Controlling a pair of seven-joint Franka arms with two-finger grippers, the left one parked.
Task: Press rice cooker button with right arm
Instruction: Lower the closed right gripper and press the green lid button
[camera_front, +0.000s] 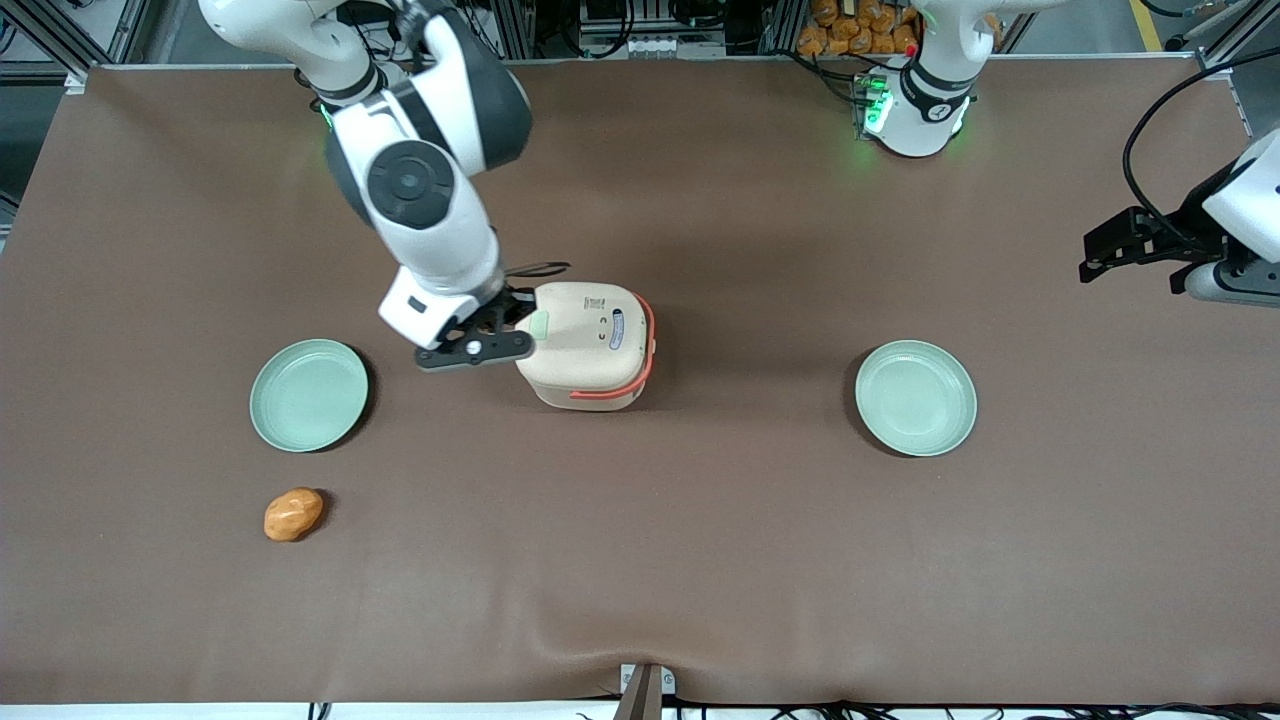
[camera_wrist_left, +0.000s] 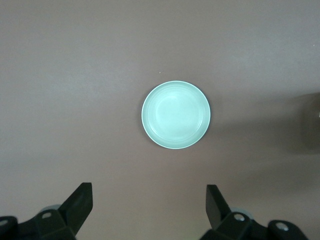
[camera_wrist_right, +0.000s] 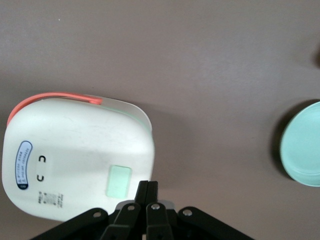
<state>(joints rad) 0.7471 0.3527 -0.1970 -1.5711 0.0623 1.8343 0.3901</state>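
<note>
The rice cooker (camera_front: 590, 343) is a cream rounded cube with an orange-red handle band, lid closed, standing near the table's middle. It also shows in the right wrist view (camera_wrist_right: 75, 157). A pale green rectangular button (camera_wrist_right: 118, 181) sits on its top face, and shows in the front view (camera_front: 540, 323). My right arm's gripper (camera_front: 520, 325) hangs above the cooker's edge on the working arm's side. Its fingers are shut together, empty, with the tips (camera_wrist_right: 148, 187) just beside the button, close over the lid.
One mint-green plate (camera_front: 309, 394) lies toward the working arm's end, also in the right wrist view (camera_wrist_right: 302, 144). Another plate (camera_front: 915, 397) lies toward the parked arm's end (camera_wrist_left: 175, 114). An orange bread-like lump (camera_front: 293, 514) lies nearer the front camera than the first plate.
</note>
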